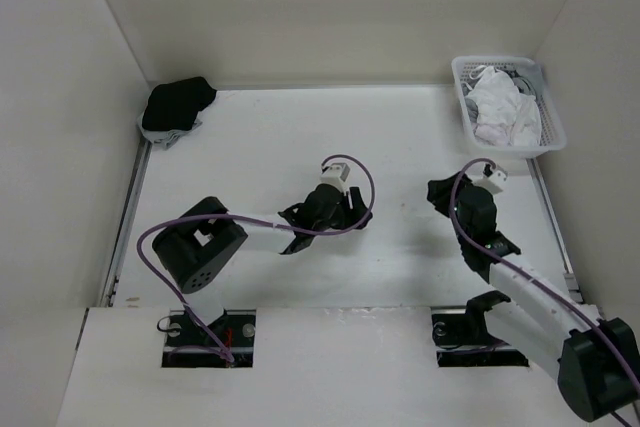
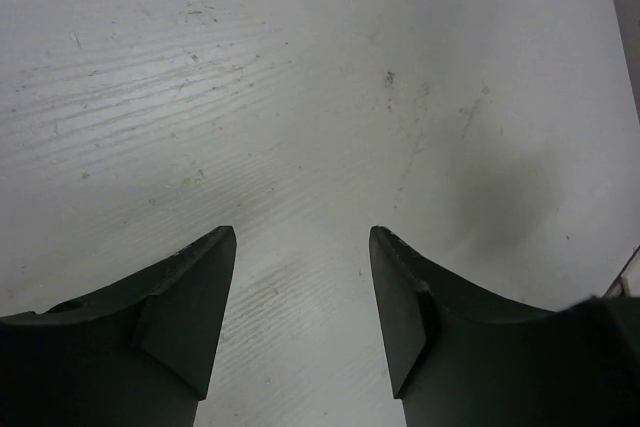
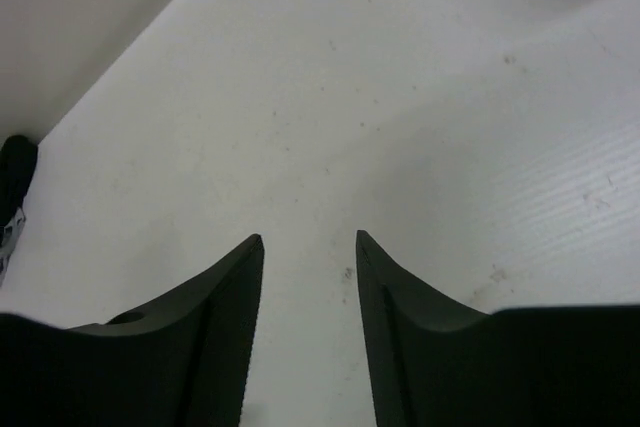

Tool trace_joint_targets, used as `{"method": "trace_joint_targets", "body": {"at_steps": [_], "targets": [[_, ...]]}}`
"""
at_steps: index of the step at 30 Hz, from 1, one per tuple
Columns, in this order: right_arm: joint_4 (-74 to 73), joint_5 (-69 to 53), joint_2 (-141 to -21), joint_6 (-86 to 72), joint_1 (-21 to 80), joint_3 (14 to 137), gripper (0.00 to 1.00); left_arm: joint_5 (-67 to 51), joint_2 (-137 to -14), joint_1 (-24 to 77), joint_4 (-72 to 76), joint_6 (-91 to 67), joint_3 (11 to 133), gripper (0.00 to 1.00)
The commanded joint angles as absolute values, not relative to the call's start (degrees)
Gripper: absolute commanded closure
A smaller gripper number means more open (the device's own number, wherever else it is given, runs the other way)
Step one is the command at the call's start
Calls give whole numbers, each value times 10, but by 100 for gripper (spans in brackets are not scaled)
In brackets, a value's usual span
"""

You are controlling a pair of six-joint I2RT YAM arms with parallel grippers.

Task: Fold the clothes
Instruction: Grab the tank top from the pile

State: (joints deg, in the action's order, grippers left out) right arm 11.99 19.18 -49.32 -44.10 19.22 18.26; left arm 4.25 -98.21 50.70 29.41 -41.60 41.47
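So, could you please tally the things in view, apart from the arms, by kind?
Black cloth bundle: 1
White basket: 1
White clothes heap, in the basket, garments not separable: 1
Total: 3

Both arms reach forward, left end effector (image 2: 301, 247) and right end effector (image 3: 310, 242) partly open.

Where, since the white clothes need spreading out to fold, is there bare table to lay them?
Bare: the far strip of the table between the black cloth bundle and the basket holding the white clothes, and the middle patch between the left arm and right arm. Crowded: both far corners.
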Motion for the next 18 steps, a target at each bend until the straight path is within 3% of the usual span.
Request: {"method": "trace_joint_targets", "body": {"at_steps": [1,3,6,9,13,15,18], "targets": [[128,214,-541,-371,176,310,63,17,-951,514,331,-397,425,45],[124,212,-565,-357,154,344,72,18,-945,524,344,-389,413,45],[107,213,-634,-336,98,432,94,23,-934,544,366,-374,395,49],[87,207,-726,-330,30,530,97,18,-930,546,376,-369,390,59],[69,221,-868,-314,-48,660,88,15,-916,542,387,-372,378,66],[39,223,-962,-306,-89,753,74,10,-916,540,388,-376,377,66],[-1,210,-1039,-301,-116,838,61,8,-915,540,391,-380,375,63]]}}
